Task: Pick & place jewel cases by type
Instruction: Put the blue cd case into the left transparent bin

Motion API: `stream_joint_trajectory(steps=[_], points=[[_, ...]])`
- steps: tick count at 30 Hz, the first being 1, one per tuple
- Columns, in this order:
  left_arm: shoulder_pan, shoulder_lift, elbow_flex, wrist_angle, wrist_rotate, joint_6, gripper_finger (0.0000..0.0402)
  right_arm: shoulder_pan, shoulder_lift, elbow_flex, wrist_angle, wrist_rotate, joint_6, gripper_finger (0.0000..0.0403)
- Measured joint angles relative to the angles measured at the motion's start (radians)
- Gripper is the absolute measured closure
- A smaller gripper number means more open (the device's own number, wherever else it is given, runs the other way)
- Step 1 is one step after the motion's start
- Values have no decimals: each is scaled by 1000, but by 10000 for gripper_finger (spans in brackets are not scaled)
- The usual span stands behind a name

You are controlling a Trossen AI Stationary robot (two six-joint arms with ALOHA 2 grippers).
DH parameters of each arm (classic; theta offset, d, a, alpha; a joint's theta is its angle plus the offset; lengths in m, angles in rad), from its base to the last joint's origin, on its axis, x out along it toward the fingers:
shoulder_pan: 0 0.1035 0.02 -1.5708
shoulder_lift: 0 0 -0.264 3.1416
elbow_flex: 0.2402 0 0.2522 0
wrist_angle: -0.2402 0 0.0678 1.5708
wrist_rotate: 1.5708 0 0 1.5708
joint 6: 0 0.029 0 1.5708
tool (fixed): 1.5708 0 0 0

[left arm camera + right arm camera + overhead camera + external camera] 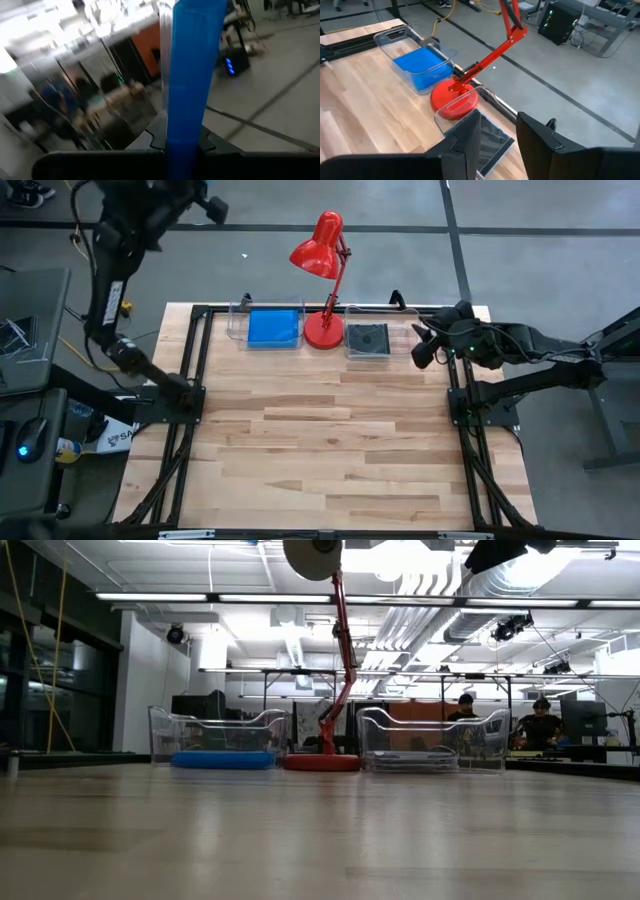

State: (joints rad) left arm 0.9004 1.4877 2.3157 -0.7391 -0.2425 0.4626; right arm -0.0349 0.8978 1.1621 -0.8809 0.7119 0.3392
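High view – sorting: blue jewel cases (273,328) are lying in the clear tray (238,326) just left of the red lamp (322,328), and dark jewel cases (367,338) are sitting in the clear tray on the right (367,356) of the lamp's base. No case is showing loose on the table (320,450), so the job is looking nearly wrapped up.
High view – arms: the left arm is reaching up and away beyond the table's far left corner, well apart from the lamp; the right gripper (425,346) is hovering just right of the dark tray.
Low view – trays: blue stack (223,759) left of the lamp base (321,762), dark stack (415,761) right of it (people are sitting far behind, off the table).
Left wrist view – last piece: the left gripper (186,142) is clenching a blue case (192,70) edge-on, aimed out at the room. That one is probably the remaining delivery to the blue tray.
Right wrist view – right gripper (497,132): its fingers (470,135) are standing parted with nothing between them, over the dark tray (492,142) beside the lamp base (454,100).
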Motion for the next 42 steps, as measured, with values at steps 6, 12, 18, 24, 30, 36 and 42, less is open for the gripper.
stream_joint_trajectory(steps=[6, 12, 18, 24, 30, 36, 42], points=[[229, 111, 0, -95, 348, -202, 383, 0, 0, 0, -3, -35, 0, 295], [355, 233, 0, -259, 520, -336, 383, 0, 0, 0, -18, -37, 40, 295], [417, 308, 0, -319, 620, -380, 383, 0, 0, 0, -31, -49, 79, 295], [439, 369, -1, -346, 789, -444, 383, 2, 0, 0, -39, -60, 109, 295], [457, 398, 0, -389, 994, -441, 383, 2, 0, 0, -42, -74, 126, 295], [454, 398, -2, -582, 975, -344, 383, 2, 0, 0, -42, -74, 132, 295], [429, 398, -13, -793, 896, -240, 383, 2, 0, 0, -42, -70, 129, 295]])
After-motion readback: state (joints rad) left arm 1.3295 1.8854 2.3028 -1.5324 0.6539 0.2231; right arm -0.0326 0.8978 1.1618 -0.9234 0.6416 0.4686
